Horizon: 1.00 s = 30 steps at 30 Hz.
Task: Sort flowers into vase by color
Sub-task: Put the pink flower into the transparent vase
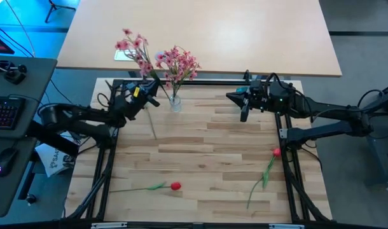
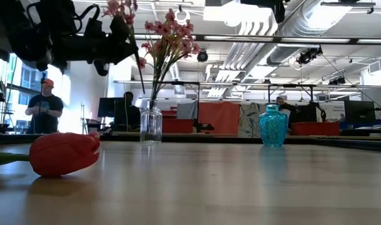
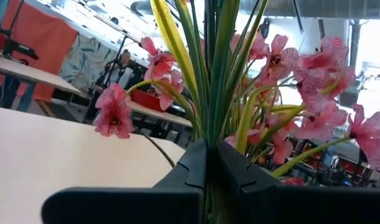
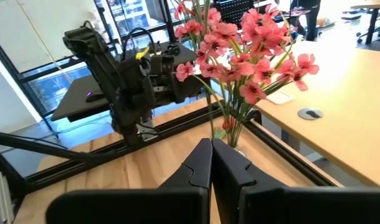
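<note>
High view: left gripper [image 1: 143, 91] clamps a pink spray [image 1: 131, 46] beside the clear vase [image 1: 175, 104] at the bench's far edge (insertion is next); right gripper [image 1: 243, 97] waits closed; red tulips [image 1: 175, 186] lie nearer the front

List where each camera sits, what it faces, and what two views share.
High: overhead, angled down; both arms, left gripper, right gripper.
Low: table height, facing the room; red tulip close.
Left wrist: fingers shut on a pink spray.
Right wrist: faces the left arm.
Shared: glass vase of pink flowers.
</note>
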{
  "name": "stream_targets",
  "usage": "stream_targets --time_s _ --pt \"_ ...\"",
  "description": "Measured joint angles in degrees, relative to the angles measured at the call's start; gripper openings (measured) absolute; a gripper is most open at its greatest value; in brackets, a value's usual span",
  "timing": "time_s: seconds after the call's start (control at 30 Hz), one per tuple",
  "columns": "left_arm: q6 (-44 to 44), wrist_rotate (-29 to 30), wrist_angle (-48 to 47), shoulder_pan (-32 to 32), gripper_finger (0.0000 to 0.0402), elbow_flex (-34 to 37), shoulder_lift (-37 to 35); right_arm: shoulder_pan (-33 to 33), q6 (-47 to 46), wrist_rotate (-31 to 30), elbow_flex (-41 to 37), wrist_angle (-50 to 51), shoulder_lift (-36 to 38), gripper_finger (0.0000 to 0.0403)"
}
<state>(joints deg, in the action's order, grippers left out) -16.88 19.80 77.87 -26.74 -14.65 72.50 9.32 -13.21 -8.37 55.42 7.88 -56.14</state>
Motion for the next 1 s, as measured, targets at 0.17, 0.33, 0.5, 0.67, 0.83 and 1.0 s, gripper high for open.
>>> stream_targets --time_s 0.17,0.33,0.5,0.67,0.83,1.0 --pt "2.2 0.3 2.4 0.0 0.0 -1.0 1.4 -0.6 -1.3 -0.4 0.0 -0.5 -0.1 0.0" --pt "4.0 1.9 1.5 -1.1 0.0 -2.2 1.4 -2.0 -1.3 -3.0 0.0 -0.5 -0.2 0.0" --pt "4.0 1.3 1.3 -2.7 0.0 -3.4 3.3 -2.7 -1.3 -4.2 0.0 -0.6 -0.2 0.0" --pt "3.1 -1.1 2.6 -3.3 0.0 -4.9 6.2 -2.8 -1.2 -4.5 0.0 -1.9 -0.2 0.0" --pt "3.6 -2.0 2.5 -3.3 0.0 -6.1 7.9 -2.8 -0.8 -4.5 0.0 -2.6 -0.2 0.0" --pt "3.9 -2.7 2.5 -3.3 0.0 -6.1 9.1 -2.8 -0.9 -4.5 0.0 -2.6 -0.2 0.0"
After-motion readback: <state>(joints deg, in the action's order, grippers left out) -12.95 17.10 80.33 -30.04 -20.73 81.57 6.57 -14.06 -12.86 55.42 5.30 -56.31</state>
